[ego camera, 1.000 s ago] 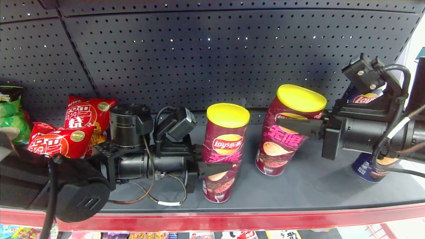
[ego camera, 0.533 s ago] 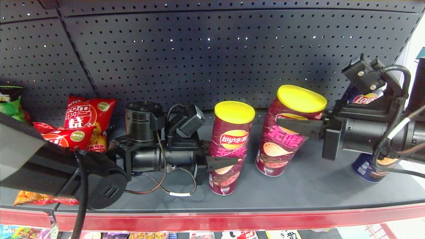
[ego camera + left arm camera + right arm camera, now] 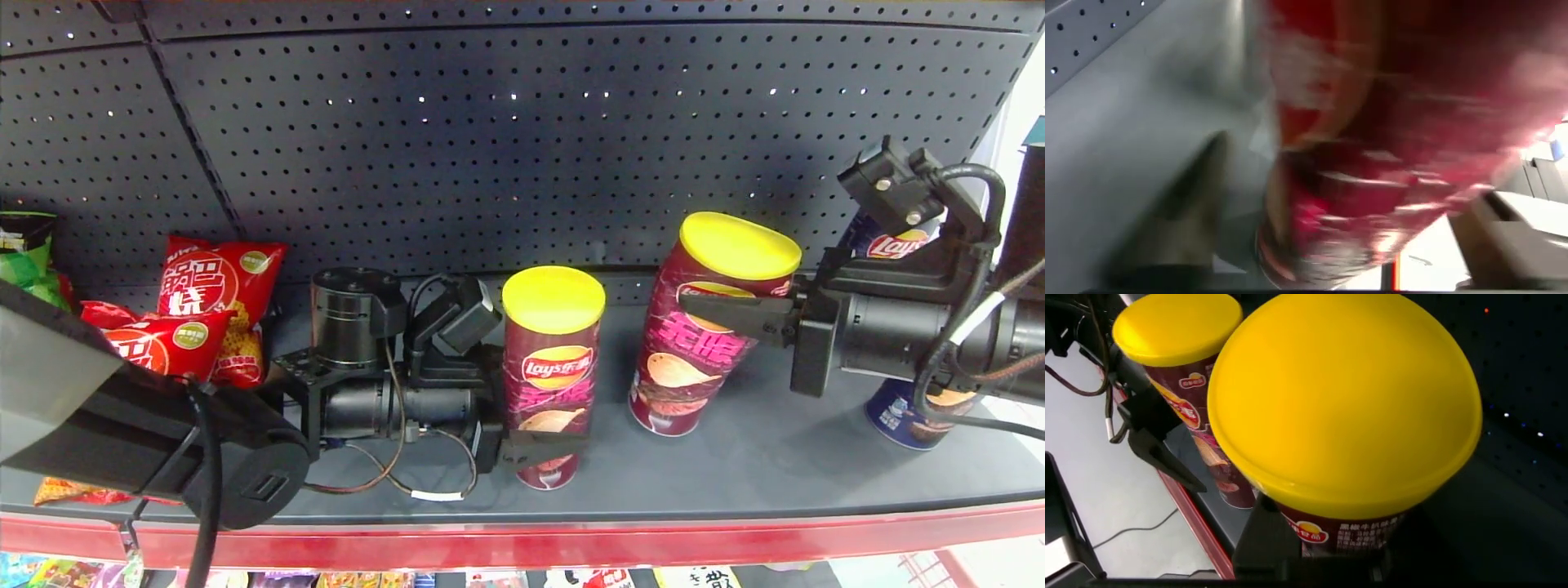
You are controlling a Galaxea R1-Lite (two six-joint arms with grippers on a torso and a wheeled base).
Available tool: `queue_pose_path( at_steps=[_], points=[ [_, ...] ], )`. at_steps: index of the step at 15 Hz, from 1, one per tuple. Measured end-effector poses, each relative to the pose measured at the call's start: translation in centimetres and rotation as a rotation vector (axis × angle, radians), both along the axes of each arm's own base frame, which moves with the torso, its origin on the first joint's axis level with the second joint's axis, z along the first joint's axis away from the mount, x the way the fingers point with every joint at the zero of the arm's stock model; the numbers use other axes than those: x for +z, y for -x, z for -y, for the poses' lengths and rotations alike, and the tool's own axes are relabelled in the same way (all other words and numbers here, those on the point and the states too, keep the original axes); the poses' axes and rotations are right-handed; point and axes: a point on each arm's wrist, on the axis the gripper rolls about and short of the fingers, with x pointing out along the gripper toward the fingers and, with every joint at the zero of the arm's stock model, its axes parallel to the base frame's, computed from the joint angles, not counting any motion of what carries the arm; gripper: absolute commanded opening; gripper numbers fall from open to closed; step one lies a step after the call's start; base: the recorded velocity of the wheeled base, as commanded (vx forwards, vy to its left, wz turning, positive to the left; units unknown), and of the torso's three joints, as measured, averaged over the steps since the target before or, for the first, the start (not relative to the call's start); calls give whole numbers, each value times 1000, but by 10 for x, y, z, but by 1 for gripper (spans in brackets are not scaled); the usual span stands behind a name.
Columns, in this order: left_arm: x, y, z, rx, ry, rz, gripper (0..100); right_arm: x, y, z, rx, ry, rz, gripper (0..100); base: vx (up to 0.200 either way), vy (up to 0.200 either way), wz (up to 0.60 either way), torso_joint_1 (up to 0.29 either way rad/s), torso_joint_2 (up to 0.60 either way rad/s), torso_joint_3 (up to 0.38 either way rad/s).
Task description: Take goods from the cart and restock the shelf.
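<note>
Head view: two maroon chip canisters with yellow lids sit mid-shelf [image 3: 735, 465], each at one gripper.
Left canister: the left canister [image 3: 553, 367] is upright near the shelf's front edge, about midway along it. I cannot tell whether its base bears on the board.
Right canister: the right canister [image 3: 710, 327] is further toward the back wall [image 3: 490, 147], tilted with its lid leaning to the shelf's right end and its lower rim apparently on the board.
Handling: probably light, stiff cardboard tubes with a slick printed skin. The walls would dent under a hard squeeze, and a tall tube tips easily.
Where to hold: across the round body, around mid-height. The snap-on lid [image 3: 1343, 400] is a poor hold.
Left arm pose: forearm lies low along the shelf's front edge from the left. The left gripper [image 3: 547, 439] is open at the left canister close to its base.
Right arm pose: reaches in level from the shelf's right end. The right gripper [image 3: 731, 304] is closed on the right canister just under the lid.
Neighbours: a blue canister [image 3: 898, 412] stands behind the right arm and red snack bags [image 3: 208, 286] lean at the left end.
</note>
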Motion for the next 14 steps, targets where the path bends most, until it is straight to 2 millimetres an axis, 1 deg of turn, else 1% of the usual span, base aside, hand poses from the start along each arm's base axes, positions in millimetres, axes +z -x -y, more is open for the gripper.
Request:
queue_pose_path(
  at_steps=[4,6,7,10,12,14],
  points=[
    [0,1,-4,13,-3,-1,100,-1,0,0,0,1,-3,0,0,0,0,0,0,0],
    [-7,10,-18,36,-26,-37,100,-1,0,0,-1,2,-3,0,0,0,0,0,0,0],
    [-9,18,-27,46,-35,-52,100,-1,1,0,0,2,-4,0,0,0,0,0,0,0],
    [-9,54,-54,66,-51,-83,100,-4,1,0,1,7,-13,0,0,0,0,0,0,0],
    [0,83,-85,122,-34,-64,100,-6,1,-1,5,12,-20,0,0,0,0,0,0,0],
    [13,109,-120,237,15,-21,100,-14,4,0,9,25,-41,0,0,0,0,0,0,0]
  ],
)
